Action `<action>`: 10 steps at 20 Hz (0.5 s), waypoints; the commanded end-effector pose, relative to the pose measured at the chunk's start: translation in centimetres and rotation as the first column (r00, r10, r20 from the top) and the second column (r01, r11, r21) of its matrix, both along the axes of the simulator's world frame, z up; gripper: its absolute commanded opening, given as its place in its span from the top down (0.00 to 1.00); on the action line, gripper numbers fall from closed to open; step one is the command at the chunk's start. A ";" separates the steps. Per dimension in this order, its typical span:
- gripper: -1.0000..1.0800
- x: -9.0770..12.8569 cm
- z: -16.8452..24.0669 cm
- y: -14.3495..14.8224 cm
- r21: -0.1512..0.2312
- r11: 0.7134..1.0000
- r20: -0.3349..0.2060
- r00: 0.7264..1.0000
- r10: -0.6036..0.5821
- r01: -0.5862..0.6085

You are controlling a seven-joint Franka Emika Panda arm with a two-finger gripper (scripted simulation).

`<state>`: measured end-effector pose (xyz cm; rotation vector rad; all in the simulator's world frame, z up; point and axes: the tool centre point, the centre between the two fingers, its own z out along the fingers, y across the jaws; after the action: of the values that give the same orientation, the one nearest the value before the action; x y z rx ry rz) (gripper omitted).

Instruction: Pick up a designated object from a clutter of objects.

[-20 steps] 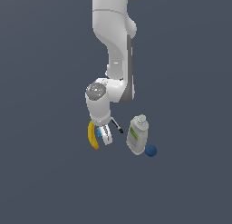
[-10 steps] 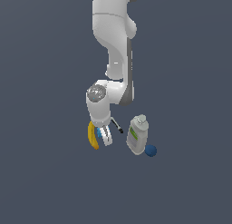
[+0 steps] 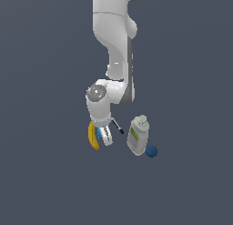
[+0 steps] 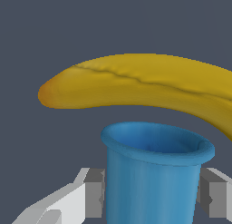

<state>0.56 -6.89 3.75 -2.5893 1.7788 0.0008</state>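
light-blue cup (image 4: 154,173) between gripper (image 4: 152,198) fingers, banana (image 4: 145,82) just beside

We saw no real room, only a simulator's bare scene: a flat, featureless grey-blue ground (image 3: 41,174) without walls or furniture, and a smooth white arm (image 3: 113,42) above a few evenly shaded, render-like objects.

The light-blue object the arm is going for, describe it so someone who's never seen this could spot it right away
Follow the white arm down to its gripper. Between the fingers, right beside the yellow banana, is the light-blue cup-like piece. It is open-topped with a flared rim, paler than the dark blue ball by the white bottle.
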 end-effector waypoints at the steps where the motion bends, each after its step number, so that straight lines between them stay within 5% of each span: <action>1: 1.00 -0.1 0.5 -0.2 0.000 1.000 0.002 1.000 0.000 0.000; 10: 1.00 -1.3 4.9 -2.3 0.001 1.000 0.002 1.000 -0.001 0.001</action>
<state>-0.53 -8.68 7.62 -2.5888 1.7789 0.0017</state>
